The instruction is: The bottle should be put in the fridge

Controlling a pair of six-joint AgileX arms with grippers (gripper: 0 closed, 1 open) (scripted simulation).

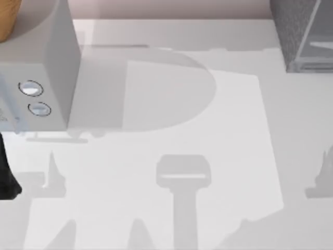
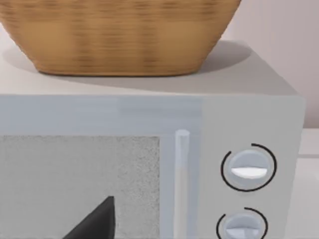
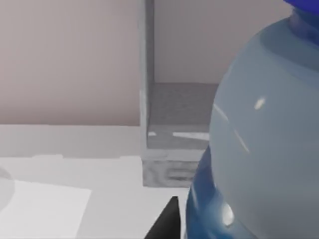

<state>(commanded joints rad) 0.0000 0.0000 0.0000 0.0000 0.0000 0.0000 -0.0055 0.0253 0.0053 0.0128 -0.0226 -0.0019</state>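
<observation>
The bottle (image 3: 264,134) looms very close in the right wrist view, clear-bodied with a blue cap at its top and a blue label lower down. My right gripper (image 3: 199,224) is shut on it, one dark finger (image 3: 164,221) showing beside the label. Beyond the bottle stands the fridge (image 3: 172,149), dark grey and speckled, with a thin pale upright panel edge at its side. From above, the fridge (image 1: 304,36) sits at the table's far right corner. My left arm (image 1: 8,174) is parked at the left edge, and its gripper (image 2: 94,221) faces the pale box.
A pale grey box (image 1: 49,67) with two round dials (image 1: 31,88) stands at the far left, with a wicker basket (image 2: 119,35) on top of it. Only shadows lie on the white table (image 1: 171,156) between this box and the fridge.
</observation>
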